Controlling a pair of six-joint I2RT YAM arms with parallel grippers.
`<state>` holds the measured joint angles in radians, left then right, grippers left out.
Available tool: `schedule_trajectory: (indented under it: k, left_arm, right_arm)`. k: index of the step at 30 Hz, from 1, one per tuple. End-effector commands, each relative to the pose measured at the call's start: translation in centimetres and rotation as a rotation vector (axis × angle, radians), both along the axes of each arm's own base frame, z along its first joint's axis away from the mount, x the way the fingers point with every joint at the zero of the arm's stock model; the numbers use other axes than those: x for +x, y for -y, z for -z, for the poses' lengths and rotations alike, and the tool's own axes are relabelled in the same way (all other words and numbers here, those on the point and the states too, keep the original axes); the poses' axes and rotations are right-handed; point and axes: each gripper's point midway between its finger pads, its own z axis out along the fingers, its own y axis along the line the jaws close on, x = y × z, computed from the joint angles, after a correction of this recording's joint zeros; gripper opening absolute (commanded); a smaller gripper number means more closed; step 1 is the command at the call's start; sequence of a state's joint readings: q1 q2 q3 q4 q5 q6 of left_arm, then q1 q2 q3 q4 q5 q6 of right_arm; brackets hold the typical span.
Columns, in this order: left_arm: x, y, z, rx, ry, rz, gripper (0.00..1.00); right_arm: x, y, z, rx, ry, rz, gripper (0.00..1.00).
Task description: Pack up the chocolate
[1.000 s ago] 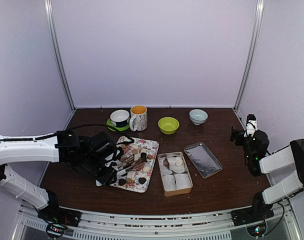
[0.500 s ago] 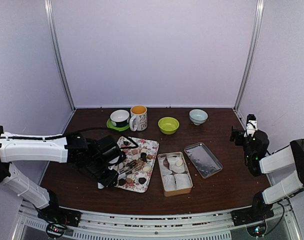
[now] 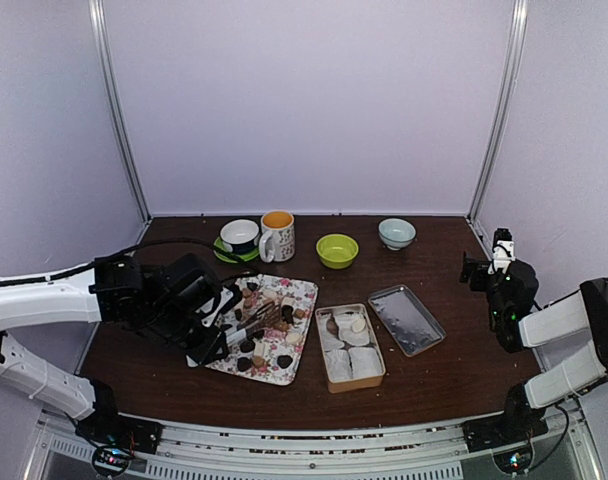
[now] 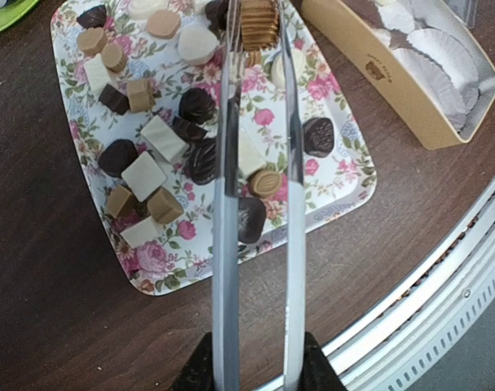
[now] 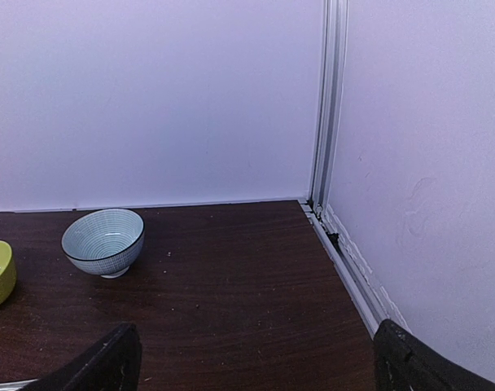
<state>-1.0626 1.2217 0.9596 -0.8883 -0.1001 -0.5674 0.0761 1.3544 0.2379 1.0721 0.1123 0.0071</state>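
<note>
Dark wood surface [image 3: 444, 385] carried everything. Left arm [image 3: 44, 300] reached in over the floral tray [image 4: 345, 175], which sat just left of the tan tin [image 4: 378, 73]. Tin was lined with white paper cups [image 4: 431, 49], with its metal lid [image 3: 406, 318] lying flat just to its right. Left fingers [image 4: 194, 371] were clenched on the handle end of the metal tongs [image 4: 225, 244]. Tong tips pinched one ridged light-brown piece [image 4: 258, 20] over the tray; couldn't tell if it was lifted or resting there. Rest of the chocolate [image 4: 142, 175], dark, light brown and white, lay spread across the tray. Right fingers [image 5: 109, 362] were spread wide with nothing between them, off at the right edge, facing the back corner.
</note>
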Motion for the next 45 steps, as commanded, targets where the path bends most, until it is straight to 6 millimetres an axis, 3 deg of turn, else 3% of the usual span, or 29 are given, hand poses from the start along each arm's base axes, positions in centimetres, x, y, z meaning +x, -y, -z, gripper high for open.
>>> schedule_trajectory:
  k: [1, 8, 21, 45]
  left_arm:
    - [0.1, 3.0, -3.8, -0.172, 0.065, 0.084, 0.21]
    - [-0.2, 6.8, -5.4, -0.342, 0.075, 0.169, 0.21]
    - [0.6, 10.6, -4.2, -0.293, 0.055, 0.253, 0.22]
    - [2.9, 10.4, -0.1, -0.121, 0.070, 0.185, 0.29]
  right_arm:
    - [0.3, 0.5, -0.6, 0.009, 0.019, 0.022, 1.00]
    - [0.3, 0.5, -0.6, 0.008, 0.019, 0.022, 1.00]
    - [0.3, 0.5, -0.7, 0.008, 0.019, 0.021, 1.00]
    - [0.3, 0.5, -0.7, 0.008, 0.020, 0.022, 1.00]
